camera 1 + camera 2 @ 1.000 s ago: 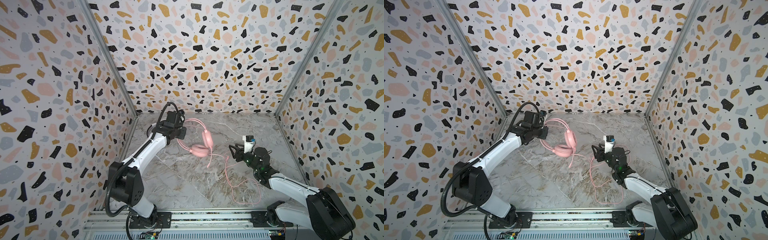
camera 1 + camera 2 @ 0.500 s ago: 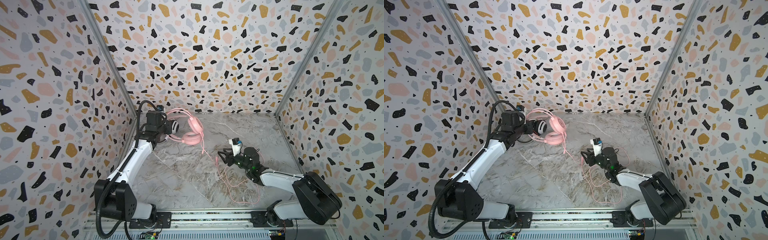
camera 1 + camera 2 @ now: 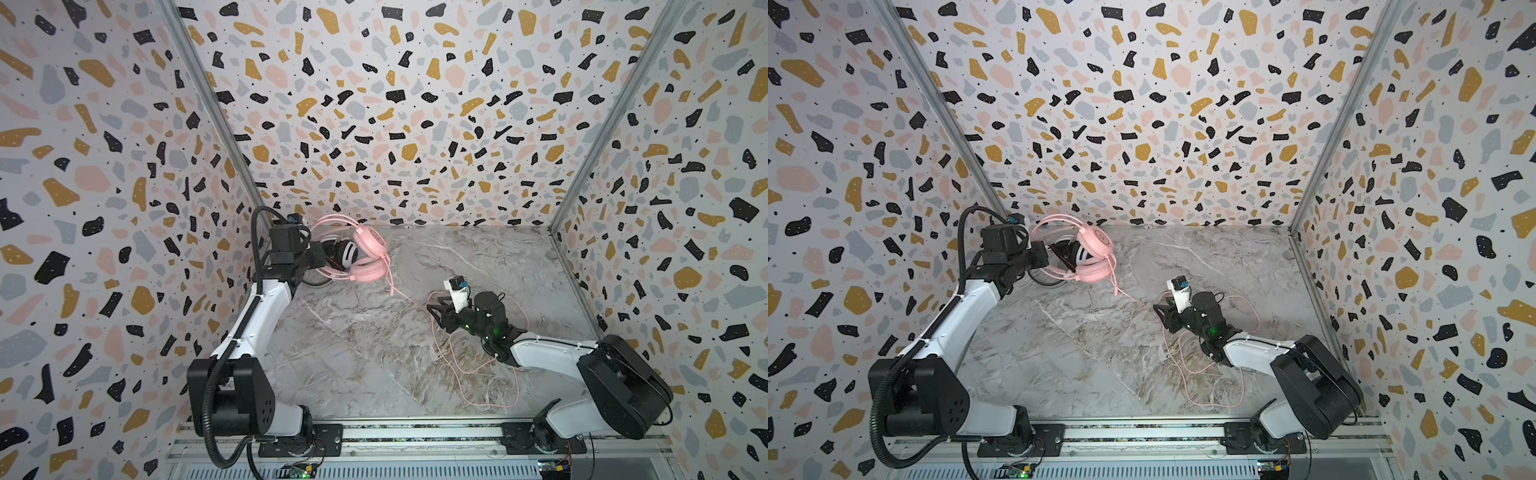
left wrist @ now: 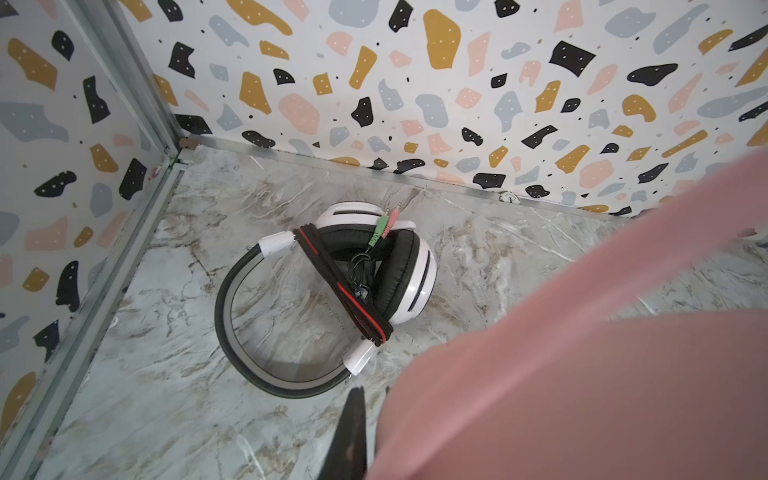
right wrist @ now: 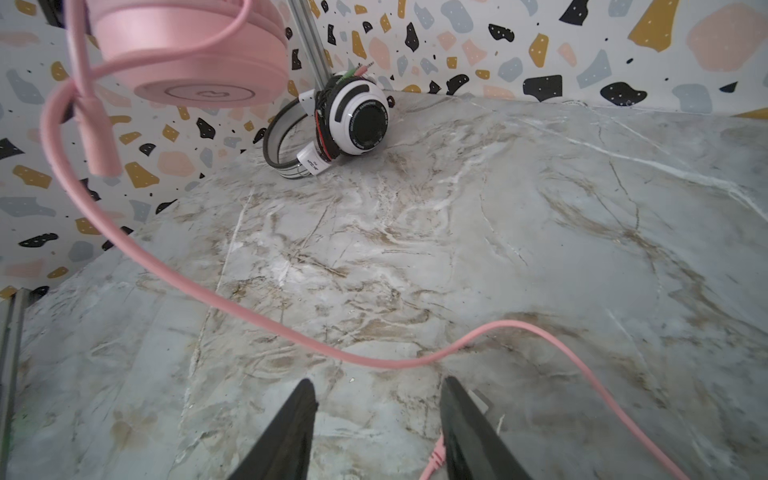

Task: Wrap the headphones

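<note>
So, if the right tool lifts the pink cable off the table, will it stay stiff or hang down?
Probably floppy: the pink cable lies in loose loops on the table and hangs in a curve from the pink headset. Likely light, since it looks thin. Lifted at one spot, it would probably droop on both sides and drag the rest.

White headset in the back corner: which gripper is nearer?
Left. The left gripper, holding the pink headset, hangs right beside the white headset; the right gripper sits mid-table.

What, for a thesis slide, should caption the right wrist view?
Open right gripper above grey marble tabletop, slack pink cable trailing from lifted pink over-ear headset; white-and-black headset, cable wound, beyond.
</note>
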{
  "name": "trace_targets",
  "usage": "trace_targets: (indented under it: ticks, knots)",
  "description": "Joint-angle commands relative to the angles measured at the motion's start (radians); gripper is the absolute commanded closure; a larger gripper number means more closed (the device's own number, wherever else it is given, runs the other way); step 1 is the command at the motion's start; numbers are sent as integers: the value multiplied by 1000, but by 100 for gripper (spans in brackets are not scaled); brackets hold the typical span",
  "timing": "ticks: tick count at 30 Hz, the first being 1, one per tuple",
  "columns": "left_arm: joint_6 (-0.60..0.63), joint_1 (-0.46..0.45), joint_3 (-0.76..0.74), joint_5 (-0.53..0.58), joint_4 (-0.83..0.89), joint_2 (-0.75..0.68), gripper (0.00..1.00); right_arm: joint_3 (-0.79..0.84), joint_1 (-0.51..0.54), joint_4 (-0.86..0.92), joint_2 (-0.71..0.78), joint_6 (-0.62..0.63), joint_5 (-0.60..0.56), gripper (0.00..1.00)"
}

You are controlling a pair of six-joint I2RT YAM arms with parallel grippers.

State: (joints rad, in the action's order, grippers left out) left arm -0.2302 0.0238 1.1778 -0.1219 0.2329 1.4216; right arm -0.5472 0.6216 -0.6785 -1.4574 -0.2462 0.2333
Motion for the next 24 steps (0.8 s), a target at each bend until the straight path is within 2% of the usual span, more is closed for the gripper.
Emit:
trace_targets:
  ticks: [1,7,11,24]
  knots:
    - [-57,11,6,-84,-115,-24,100,-32,0,32,-10,37,-20,49]
    - [-55,38,5,-78,-111,-33,100,-62,0,108,-32,141,-80,48]
    - [-52,54,2,-71,-112,-39,100,-120,1,184,-115,217,-115,46]
    - [-75,67,-15,-151,-138,-5,100,-254,8,247,-293,324,-384,37]
